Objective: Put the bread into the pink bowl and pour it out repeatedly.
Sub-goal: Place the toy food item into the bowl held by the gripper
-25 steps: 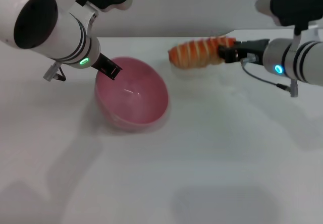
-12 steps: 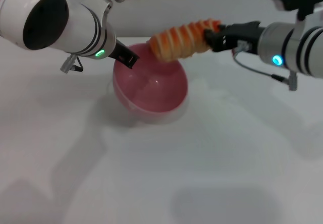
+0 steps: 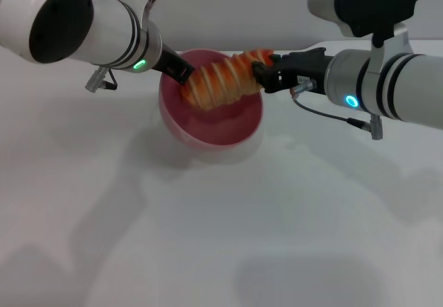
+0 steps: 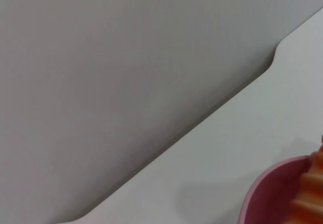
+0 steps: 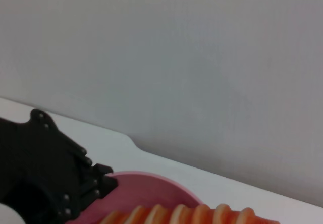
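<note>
White table [image 3: 208, 238], pale wall behind. Left tool [image 3: 177, 70]: at the bowl's left rim, dark tip pinching the rim. Bowl [image 3: 214, 127]: pink, deep, tilted, held by the left tool, near the table's far edge; its rim also shows in the left wrist view [image 4: 267, 193]. Bread [image 3: 218, 86]: orange-tan, ridged, lying across the bowl's mouth, left end inside, right end at the right rim. Right tool [image 3: 261, 75]: black, clamped on the bread's right end, reaching in from the right.
</note>
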Tool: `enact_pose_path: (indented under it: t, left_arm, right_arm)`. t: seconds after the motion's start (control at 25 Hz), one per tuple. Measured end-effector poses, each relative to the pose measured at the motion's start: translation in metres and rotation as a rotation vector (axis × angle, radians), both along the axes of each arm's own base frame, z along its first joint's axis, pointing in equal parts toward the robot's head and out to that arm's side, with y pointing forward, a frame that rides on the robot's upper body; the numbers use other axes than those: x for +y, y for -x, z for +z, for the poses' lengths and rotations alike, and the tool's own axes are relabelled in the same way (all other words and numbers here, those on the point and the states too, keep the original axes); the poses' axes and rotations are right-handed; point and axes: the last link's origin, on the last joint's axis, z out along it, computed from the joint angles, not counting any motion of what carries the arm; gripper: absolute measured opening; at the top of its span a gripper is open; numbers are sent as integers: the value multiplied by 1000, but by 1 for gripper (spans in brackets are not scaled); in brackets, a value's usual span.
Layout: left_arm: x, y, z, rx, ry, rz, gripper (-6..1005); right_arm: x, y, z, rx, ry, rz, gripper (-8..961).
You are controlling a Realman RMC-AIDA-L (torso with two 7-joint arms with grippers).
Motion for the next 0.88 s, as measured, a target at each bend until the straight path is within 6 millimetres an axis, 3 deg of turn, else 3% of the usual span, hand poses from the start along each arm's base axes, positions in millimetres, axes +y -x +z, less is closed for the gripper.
enact_pose_path:
  t: [0.12, 0.32, 0.76, 0.88]
  left_arm:
    - [0, 0, 0, 1, 0, -1, 39]
    - [0, 0, 1, 4, -2, -2, 39]
    - [1, 2, 0, 3, -1, -5, 40]
    - [1, 4, -1, 4, 0, -1, 40]
  right_arm:
    - [0, -1, 0, 4, -4, -2, 209]
    - [0, -2, -1, 0, 1, -5, 344]
    - [-5, 16, -3, 41, 13, 62, 789]
    - [-2, 22, 14, 35, -98, 163, 798]
